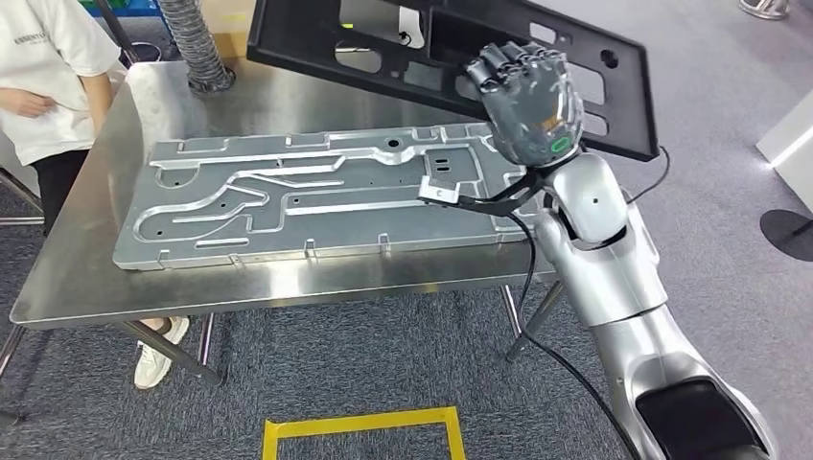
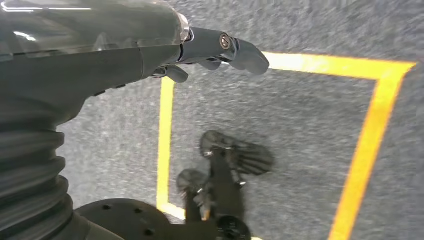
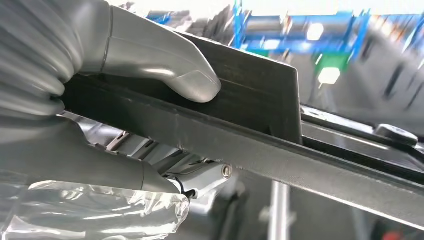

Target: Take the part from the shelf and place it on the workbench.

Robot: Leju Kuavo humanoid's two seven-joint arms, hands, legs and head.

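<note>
We are gripping the black part (image 1: 383, 43) in our right hand (image 1: 530, 101), thumb (image 3: 165, 65) pressing one face of its edge and fingers curling around the other. We are holding it tilted in the air above the far side of the steel surface (image 1: 316, 278), over the silver machined plate (image 1: 307, 196) lying there. Our left hand (image 2: 220, 47) is hanging over grey carpet (image 2: 280, 115) marked with yellow tape (image 2: 370, 130), fingers loosely extended, holding nothing. A person in a white shirt (image 1: 43, 72) is standing at the surface's far left corner.

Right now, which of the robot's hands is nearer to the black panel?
Right. The right hand grips the black panel by its edge, above the metal table. The left hand hangs low over the carpet, by the yellow tape, holding nothing.
</note>
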